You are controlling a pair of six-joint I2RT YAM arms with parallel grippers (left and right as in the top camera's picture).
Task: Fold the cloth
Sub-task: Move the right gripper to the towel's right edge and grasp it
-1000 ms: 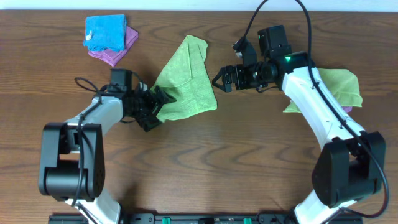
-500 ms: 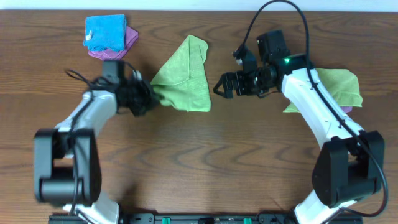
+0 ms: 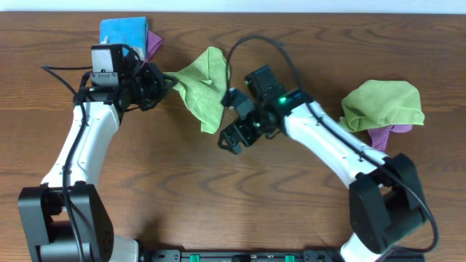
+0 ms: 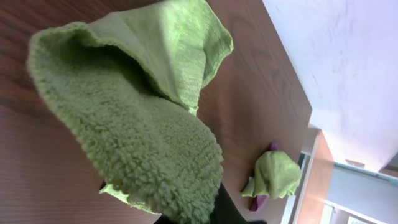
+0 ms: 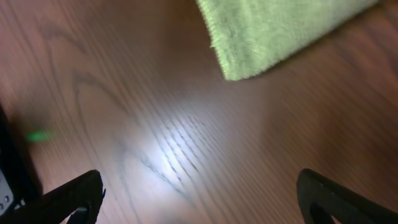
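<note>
The cloth (image 3: 206, 86), lime-green, hangs bunched and stretched from the back middle of the table. My left gripper (image 3: 162, 80) is shut on its left corner. In the left wrist view the cloth (image 4: 143, 118) drapes over my left gripper (image 4: 189, 214) and hides most of its fingers. My right gripper (image 3: 231, 137) stands open just right of the cloth's lower tip. In the right wrist view a corner of the cloth (image 5: 273, 28) lies ahead of my right gripper (image 5: 205, 199), whose fingers (image 5: 74, 196) stand wide apart over bare wood.
A second lime-green cloth (image 3: 384, 104) lies rumpled on a purple cloth (image 3: 387, 132) at the right; this rumpled cloth (image 4: 273, 177) also shows in the left wrist view. A blue cloth (image 3: 120, 30) on another purple cloth (image 3: 153, 40) lies at the back left, behind my left arm.
My left gripper shut on the cloth's corner and pulled it up and to the back left, bunching it. My right arm swung left and forward to the cloth's lower tip.
</note>
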